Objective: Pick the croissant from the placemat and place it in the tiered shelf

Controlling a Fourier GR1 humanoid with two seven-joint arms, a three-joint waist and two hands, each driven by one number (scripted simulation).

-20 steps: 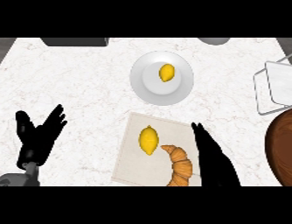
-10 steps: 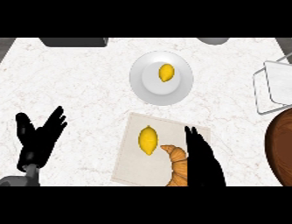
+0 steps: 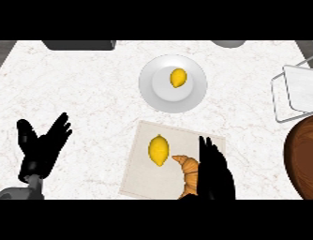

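Counter lot: golden-brown curved croissant (image 3: 189, 174) on the pale square placemat (image 3: 137, 180), near edge.
Right black hand (image 3: 214, 173) lies against croissant's right side, fingers straight; yellow lemon (image 3: 159, 149) just left. Left black hand (image 3: 43, 149) open, resting far left. White wire tiered shelf (image 3: 303, 91) at right edge, bare marble between.

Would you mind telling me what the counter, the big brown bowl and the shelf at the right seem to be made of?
The counter looks like polished white marble, given its faint pinkish veining. The bowl seems to be dark varnished wood, showing curved grain. The tiered shelf appears to be thin grey metal framing round pale panels, though that is less certain.
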